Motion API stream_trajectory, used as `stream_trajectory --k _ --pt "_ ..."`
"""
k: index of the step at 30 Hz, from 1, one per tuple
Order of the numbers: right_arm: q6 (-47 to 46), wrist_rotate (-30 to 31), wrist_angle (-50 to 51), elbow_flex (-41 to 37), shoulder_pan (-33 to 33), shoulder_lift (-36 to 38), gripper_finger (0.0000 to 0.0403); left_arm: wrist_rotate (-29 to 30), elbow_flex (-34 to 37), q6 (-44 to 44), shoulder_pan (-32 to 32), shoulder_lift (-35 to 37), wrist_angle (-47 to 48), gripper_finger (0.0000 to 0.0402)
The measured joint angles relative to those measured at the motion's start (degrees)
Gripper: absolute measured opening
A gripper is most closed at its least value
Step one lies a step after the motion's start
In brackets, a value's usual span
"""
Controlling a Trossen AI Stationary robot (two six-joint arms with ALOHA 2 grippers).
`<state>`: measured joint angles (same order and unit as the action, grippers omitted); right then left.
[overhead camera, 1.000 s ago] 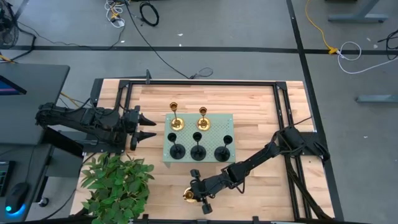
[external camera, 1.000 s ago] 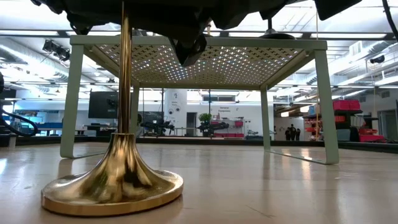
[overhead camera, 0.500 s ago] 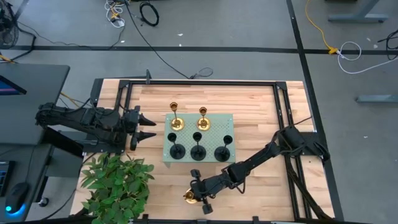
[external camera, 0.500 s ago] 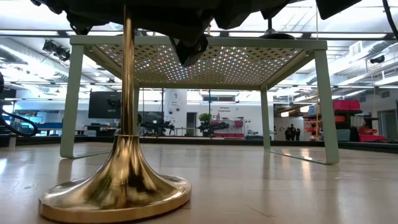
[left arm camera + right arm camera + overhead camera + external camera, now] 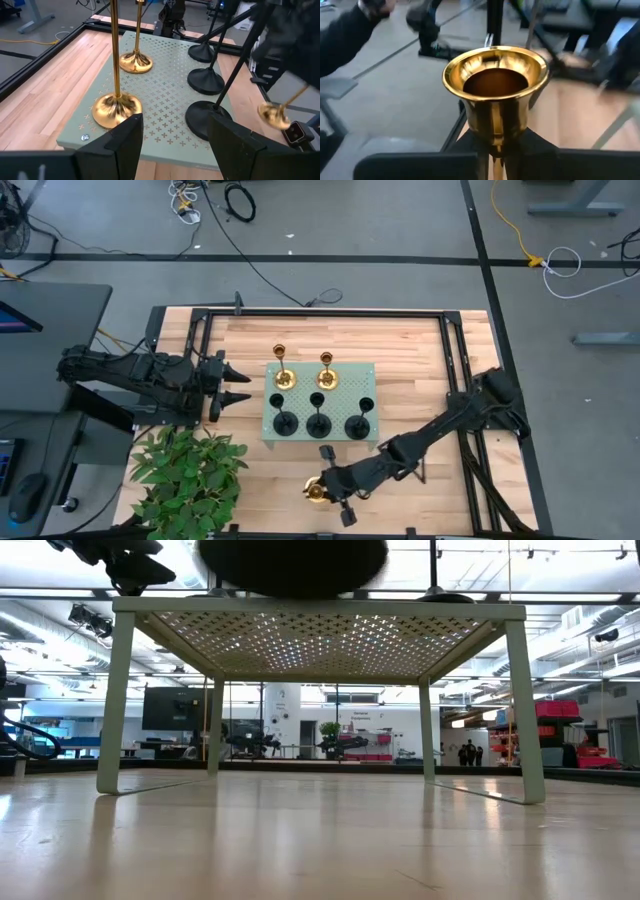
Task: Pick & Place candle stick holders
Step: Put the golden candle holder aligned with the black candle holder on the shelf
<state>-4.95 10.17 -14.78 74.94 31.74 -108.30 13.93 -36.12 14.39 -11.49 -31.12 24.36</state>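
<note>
Right pincer (image 5: 330,492) is clamped on the stem of the 3rd gold holder (image 5: 316,493), just under the cup (right wrist view shows it seated between the fingers). It sits at the near edge of the counter (image 5: 420,370), and in the low view nothing gold rests on the wood, so I judge it lifted.

Risks:
- thin shiny stem could slip or swing in the grip
- its base could clip the tray (image 5: 345,380) rim or knock the 3 black holders (image 5: 318,423) in the near row
- the 2 gold holders (image 5: 281,378) stand behind them

Left pincer (image 5: 237,383) waits half open beside the tray.

No readable brands, labels or writing anywhere except a "General Equipment" sign on the far wall.
</note>
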Motion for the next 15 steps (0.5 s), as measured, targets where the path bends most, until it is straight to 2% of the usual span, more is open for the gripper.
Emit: stream_trajectory --k 3,15 --pt "1.95 2.82 1.88 0.00 0.76 3.69 0.0020 0.01 0.00 0.00 -0.02 -0.02 0.00 0.0218" --pt "0.65 6.97 10.12 0.00 1.00 18.01 0.0022 0.01 -0.04 -0.02 0.01 0.01 0.03 0.0218"
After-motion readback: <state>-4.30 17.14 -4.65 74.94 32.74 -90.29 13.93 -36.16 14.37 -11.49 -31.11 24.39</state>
